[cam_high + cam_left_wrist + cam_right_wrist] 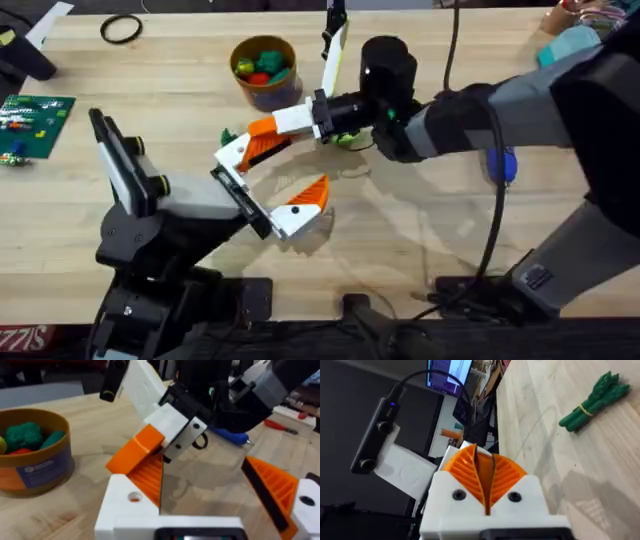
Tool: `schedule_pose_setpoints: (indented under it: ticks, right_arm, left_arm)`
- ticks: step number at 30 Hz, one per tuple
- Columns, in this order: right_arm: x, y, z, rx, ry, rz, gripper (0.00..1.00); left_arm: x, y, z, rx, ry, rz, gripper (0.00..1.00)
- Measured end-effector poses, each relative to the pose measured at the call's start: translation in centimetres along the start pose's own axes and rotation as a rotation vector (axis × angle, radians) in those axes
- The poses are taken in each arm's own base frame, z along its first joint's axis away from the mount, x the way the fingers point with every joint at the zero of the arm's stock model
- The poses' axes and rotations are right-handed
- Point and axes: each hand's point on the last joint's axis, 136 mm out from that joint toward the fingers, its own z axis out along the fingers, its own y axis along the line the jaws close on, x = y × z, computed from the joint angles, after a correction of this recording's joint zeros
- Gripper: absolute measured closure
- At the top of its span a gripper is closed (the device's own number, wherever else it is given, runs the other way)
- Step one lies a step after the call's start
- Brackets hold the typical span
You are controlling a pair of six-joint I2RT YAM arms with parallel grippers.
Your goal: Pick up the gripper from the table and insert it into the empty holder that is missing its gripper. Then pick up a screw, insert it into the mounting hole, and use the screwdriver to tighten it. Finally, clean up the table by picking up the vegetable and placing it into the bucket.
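Cleanup not yet done
vegetable (592, 402) lies beyond the pressed-together right gripper (485, 477); left gripper (268, 183) spread; bucket (264, 70) waits.

Pale wood-grain table (420, 230) w/ matt finish, smooth plastic vegetable (594, 402), ribbed orange pads (150, 477)

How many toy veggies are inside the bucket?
4 that I can see: a yellow, two green and a red one sit piled together in the bucket near the table's far edge. More could be hidden underneath.
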Motion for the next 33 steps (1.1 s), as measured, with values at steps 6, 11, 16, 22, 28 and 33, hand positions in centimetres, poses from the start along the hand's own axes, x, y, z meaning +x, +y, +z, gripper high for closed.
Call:
schedule_pose_setpoints:
  ticks: [6, 11, 16, 22, 28, 33]
  right_arm:
    - [0.0, 0.0, 0.0, 0.0, 0.0, 0.022, 0.989]
    - [0.0, 0.0, 0.0, 0.0, 0.0, 0.044, 0.988]
    - [0.0, 0.0, 0.0, 0.001, -0.002, 0.054, 0.988]
    - [0.0, 0.0, 0.0, 0.001, -0.002, 0.06, 0.842]
    - [0.2, -1.3, 0.0, 0.014, -0.016, 0.096, 0.033]
    - [-0.1, -1.1, -0.3, -0.001, -0.025, 0.112, 0.005]
  left_arm:
    - [0.0, -0.1, 0.0, 0.003, 0.0, 0.0, 0.014]
    - [0.0, -0.1, 0.0, 0.004, 0.001, 0.0, 0.014]
    - [0.0, -0.1, 0.0, 0.004, 0.001, 0.0, 0.014]
    - [0.0, -0.2, 0.0, 0.011, 0.002, 0.0, 0.014]
    - [-0.2, -0.8, -0.1, 0.042, -0.004, 0.045, 0.014]
    - [-0.2, -1.1, -0.1, 0.063, -0.004, 0.06, 0.014]
